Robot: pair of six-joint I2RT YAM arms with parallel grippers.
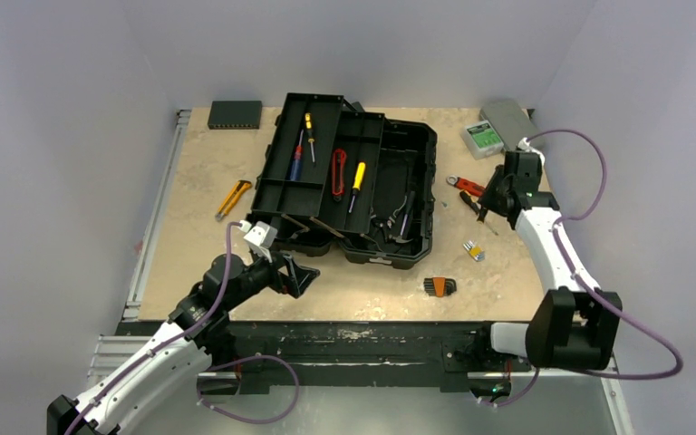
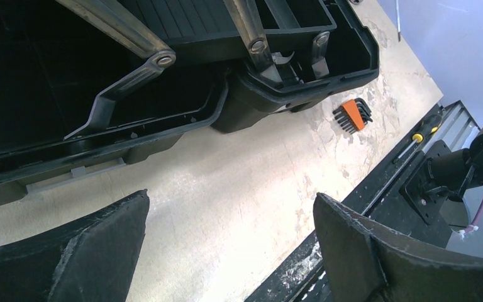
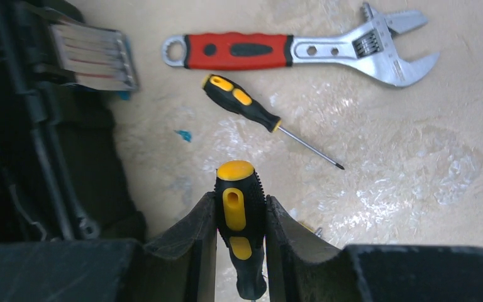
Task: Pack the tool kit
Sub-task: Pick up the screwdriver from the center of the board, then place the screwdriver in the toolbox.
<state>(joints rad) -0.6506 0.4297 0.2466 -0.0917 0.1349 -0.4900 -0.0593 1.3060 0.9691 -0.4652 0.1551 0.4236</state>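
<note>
Right wrist view: the screwdriver [image 3: 238,189] is pinched by its handle in the right gripper [image 3: 239,211], just right of the toolbox [image 1: 432,172]; we would lift straight, clear the wrench [image 3: 302,50], then lay it inside; the left gripper [image 2: 231,198] gapes wide by the toolbox's near edge.

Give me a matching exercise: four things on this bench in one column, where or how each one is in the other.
1 adjustable wrench
2 hex key set
3 utility knife
4 right gripper

a left of the toolbox
b closed on a screwdriver
c right of the toolbox
d in front of the toolbox

Pairs: 1c, 2d, 3a, 4b
</note>
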